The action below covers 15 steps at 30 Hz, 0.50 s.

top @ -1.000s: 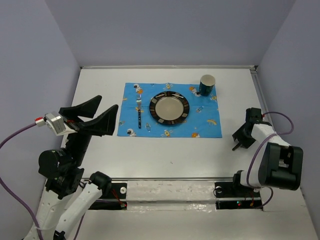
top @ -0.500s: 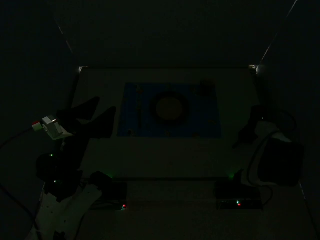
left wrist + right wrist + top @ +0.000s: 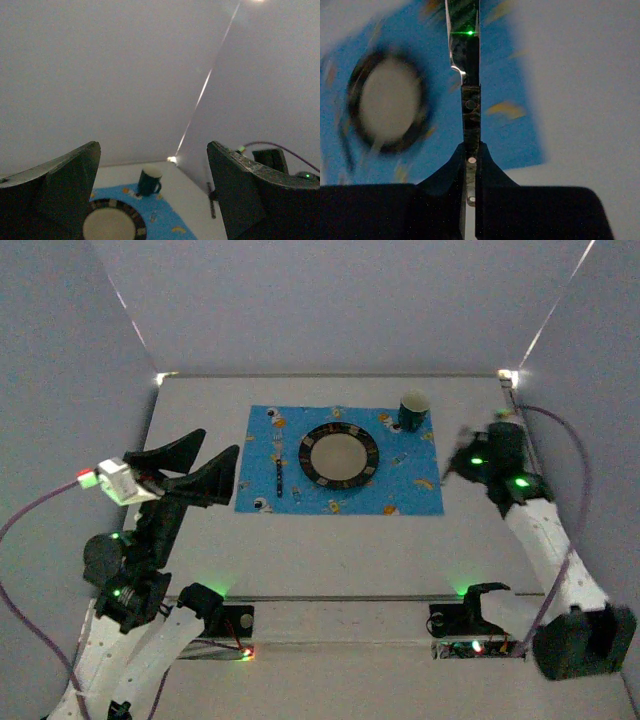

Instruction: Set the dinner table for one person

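Observation:
The white dinner table [image 3: 330, 550] carries a blue space-print mat [image 3: 410, 495]. On the mat lie a dark-rimmed plate [image 3: 340, 455], a fork [image 3: 278, 468] to its left and a dark green cup [image 3: 413, 411] at the far right corner. My right gripper [image 3: 462, 462] hovers, blurred, at the mat's right edge. In the right wrist view it [image 3: 471, 150] is shut on a knife [image 3: 470, 107] with a dark riveted handle, blade pointing away over the mat. My left gripper [image 3: 217, 445] is open, empty and raised left of the mat. Its wrist view [image 3: 153, 147] shows the cup [image 3: 149, 181] and plate [image 3: 111, 225].
Grey walls enclose the table on the left, back and right. A purple cable [image 3: 560, 440] loops off the right arm near the right wall. The arm bases and a metal rail [image 3: 340, 600] sit along the near edge.
The right arm has swung from near the right table edge up and inward to the mat's right side. The lights went dark and came back. The left arm barely moved.

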{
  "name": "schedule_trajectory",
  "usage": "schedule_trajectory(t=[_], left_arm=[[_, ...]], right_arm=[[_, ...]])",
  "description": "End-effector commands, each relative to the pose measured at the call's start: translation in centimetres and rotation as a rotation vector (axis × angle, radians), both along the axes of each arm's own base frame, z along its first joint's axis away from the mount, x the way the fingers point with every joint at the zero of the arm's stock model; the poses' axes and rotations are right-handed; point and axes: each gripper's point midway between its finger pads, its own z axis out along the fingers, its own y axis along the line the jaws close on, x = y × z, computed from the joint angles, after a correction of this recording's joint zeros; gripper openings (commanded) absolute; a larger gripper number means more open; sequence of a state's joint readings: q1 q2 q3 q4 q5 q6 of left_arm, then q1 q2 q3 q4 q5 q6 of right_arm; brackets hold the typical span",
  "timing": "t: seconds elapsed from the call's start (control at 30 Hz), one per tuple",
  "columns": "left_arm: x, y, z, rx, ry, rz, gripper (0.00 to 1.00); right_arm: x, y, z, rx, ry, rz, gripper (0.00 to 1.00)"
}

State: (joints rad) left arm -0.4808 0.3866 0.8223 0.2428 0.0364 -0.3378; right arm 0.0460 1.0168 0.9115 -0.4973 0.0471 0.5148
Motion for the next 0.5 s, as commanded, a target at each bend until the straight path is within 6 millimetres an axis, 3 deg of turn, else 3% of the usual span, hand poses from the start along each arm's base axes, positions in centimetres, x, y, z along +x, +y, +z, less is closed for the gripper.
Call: schedule_trajectory(t=[0.0,0.2,0.33,0.47], left_arm=[[1.5,-0.1,-0.5,0.012,0.006,0.032,0.99],[3.3,-0.3,-1.6,0.034,0.054,0.056,0.99],[3.8,-0.5,-2.0,0.041,0.066,0.054,0.99],[4.4,-0.4,-2.4,0.048,0.079,0.070,0.99]], right_arm=[[1.2,7.9,0.8,-0.028,-0.035,0.333,0.00],[2.4,11.2,-2.8,-0.038,0.056,0.452,0.00],[3.1,12.2,-3.3,-0.043,0.072,0.502,0.00],[3.7,13.0,-5.7,-0.040,0.139,0.547,0.00]])
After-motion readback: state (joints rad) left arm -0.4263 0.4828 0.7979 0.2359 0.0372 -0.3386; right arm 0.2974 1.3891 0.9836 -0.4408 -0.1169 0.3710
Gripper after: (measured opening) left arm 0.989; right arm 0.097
